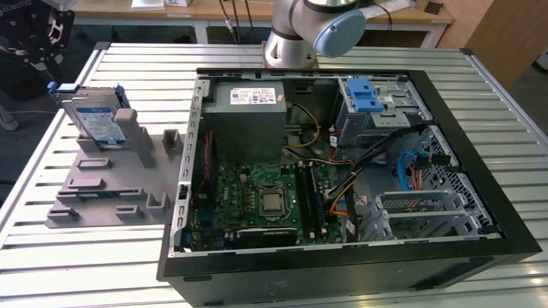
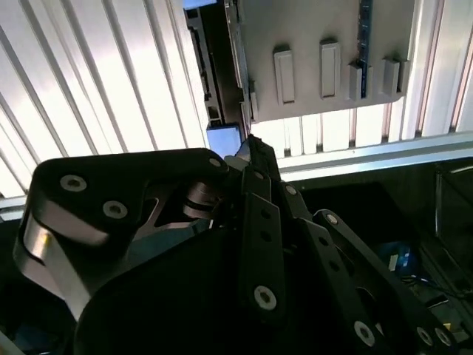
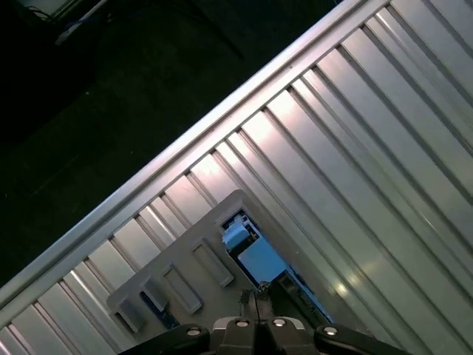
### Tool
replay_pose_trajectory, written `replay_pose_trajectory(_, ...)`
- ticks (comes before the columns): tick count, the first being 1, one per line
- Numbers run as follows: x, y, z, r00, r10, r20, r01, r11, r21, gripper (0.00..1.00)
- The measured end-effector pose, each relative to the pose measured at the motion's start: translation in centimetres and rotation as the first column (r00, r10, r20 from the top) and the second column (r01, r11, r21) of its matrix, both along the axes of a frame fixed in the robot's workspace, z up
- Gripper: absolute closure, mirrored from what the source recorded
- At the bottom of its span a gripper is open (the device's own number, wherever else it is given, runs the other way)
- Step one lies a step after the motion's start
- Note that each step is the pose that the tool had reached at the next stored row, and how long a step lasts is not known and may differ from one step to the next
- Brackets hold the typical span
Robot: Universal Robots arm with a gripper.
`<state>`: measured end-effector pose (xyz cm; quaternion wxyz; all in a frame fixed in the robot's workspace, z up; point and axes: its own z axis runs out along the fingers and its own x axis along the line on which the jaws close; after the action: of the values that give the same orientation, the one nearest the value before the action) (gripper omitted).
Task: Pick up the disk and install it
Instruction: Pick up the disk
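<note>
black gripper [image 2: 250, 145] linkage, closest to the lens in the second wrist view: fingers [image 2: 260, 194] drawn together at the tips, with nothing between them as far as we can see. in the exterior view it hangs high at the exterior view's left, its fingertips close above the disk's blue bracket.

item 1, disk [image 1: 92, 117]: silver drive with a blue-and-white label in a blue carrier bracket. it stands on edge in the grey holder [image 1: 102, 186], against a grey post, and is not yet picked up. in the first wrist view its blue end lies just beyond the gripper's tip, not touching it.

item 2, slatted aluminium table [image 1: 86, 263]: carries the holder and, beside it, the open computer case [image 1: 342, 273].

item 3, drive cage [image 1: 389, 109] with blue latch [image 1: 364, 96]: inside the case, next to the power supply [image 1: 248, 122]. loose cables [image 1: 342, 160] run close by.

risks, in our judgement:
1. a descent with the fingers together would strike the disk's top edge and could tip it out of its slot.
2. a grasp on the plastic bracket alone could slip or flex.
3. the cables near the cage could snag the disk during installation.
</note>
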<state>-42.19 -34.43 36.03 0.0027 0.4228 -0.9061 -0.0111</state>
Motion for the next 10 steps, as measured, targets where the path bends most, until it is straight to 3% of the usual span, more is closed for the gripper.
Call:
replay_pose_trajectory(5, -0.01, 0.0, -0.23, 0.996, 0.09, 0.0001, -0.09, 0.996, 0.0, 0.89)
replay_pose_trajectory(10, -0.01, 0.0, -0.4, 0.9837, 0.18, 0.0002, -0.18, 0.9837, 0.0003, 0.89)
